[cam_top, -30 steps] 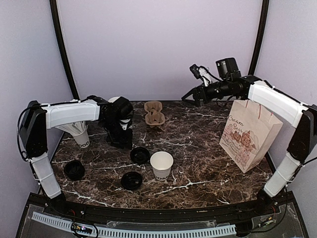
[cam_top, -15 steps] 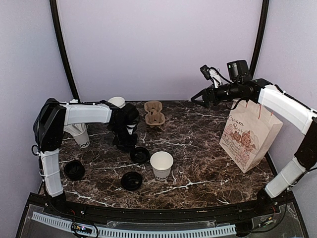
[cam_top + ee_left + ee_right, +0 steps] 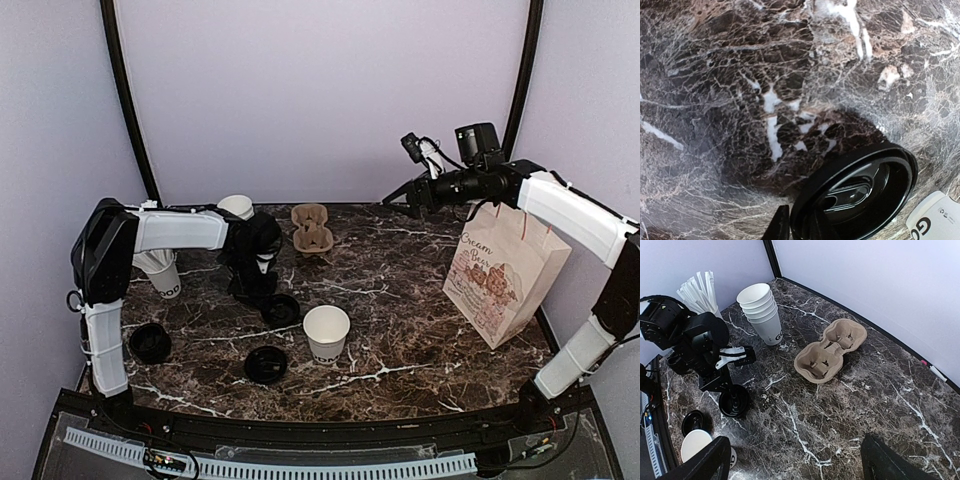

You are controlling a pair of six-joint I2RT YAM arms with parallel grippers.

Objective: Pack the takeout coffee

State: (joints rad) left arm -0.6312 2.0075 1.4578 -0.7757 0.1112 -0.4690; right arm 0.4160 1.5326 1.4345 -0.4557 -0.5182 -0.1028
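We see left gripper (image 3: pixel 260 292) (grip unclear) tipped down at a lid (image 3: pixel 855 192), right gripper (image 3: pixel 795 455) spread, high near the table (image 3: pixel 420 300) back edge.

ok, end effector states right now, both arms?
Left end effector: fingertips at the rim of the black lid; cannot tell if it is clamped.
Right end effector: open, holding nothing.

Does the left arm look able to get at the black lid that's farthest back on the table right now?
Probably yes. The left gripper hangs right at that black lid, fingers by its rim in the wrist view, nothing between them. The open white cup stands apart beside it.
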